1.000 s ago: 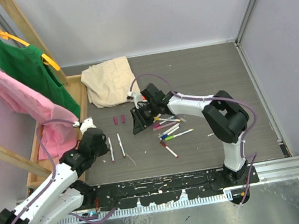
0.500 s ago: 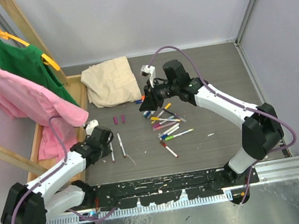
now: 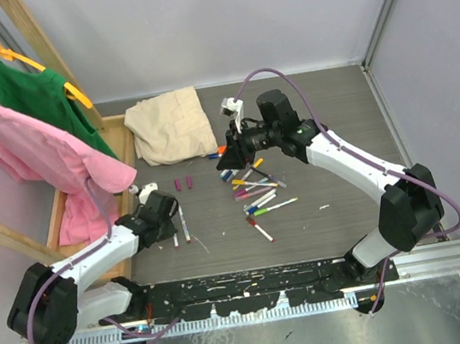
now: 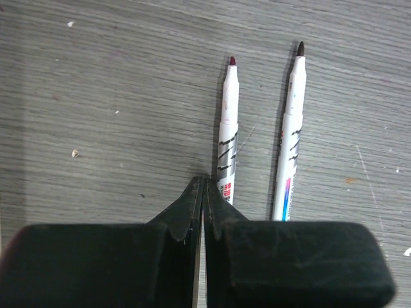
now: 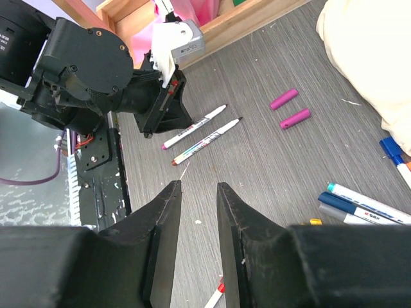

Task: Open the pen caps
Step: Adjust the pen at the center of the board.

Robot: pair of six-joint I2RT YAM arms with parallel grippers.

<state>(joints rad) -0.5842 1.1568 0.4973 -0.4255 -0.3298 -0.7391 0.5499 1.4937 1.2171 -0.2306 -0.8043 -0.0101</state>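
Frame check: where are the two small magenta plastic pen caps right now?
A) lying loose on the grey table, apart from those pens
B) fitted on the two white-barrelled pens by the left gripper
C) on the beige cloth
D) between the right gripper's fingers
A: the two magenta plastic caps lie loose on the grey table, clear of the two white-barrelled pens, whose tips show uncapped.

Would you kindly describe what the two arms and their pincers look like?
The left arm and right arm have white shells, black joints and looping purple cables. The left pincer and right pincer are black, with wedge-shaped fingers.
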